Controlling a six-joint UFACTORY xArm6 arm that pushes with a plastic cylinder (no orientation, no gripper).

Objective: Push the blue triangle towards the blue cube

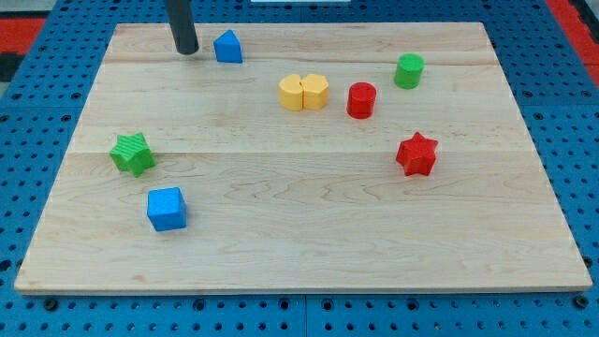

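No fingers: my tip (pixel 186 51) sits far left on the counter (pixel 299 234), just left of the blue triangle (pixel 227 47), grasping nothing. Blue cube (pixel 167 209) near left, well apart. Two blue, two yellow, two red, two green blocks.

Open lane: bare board (pixel 281 187) between blue triangle (pixel 227 47) and blue cube (pixel 167 209).
Flanking: green star (pixel 132 153) beside lane's lower left; yellow blocks (pixel 303 92) well right.
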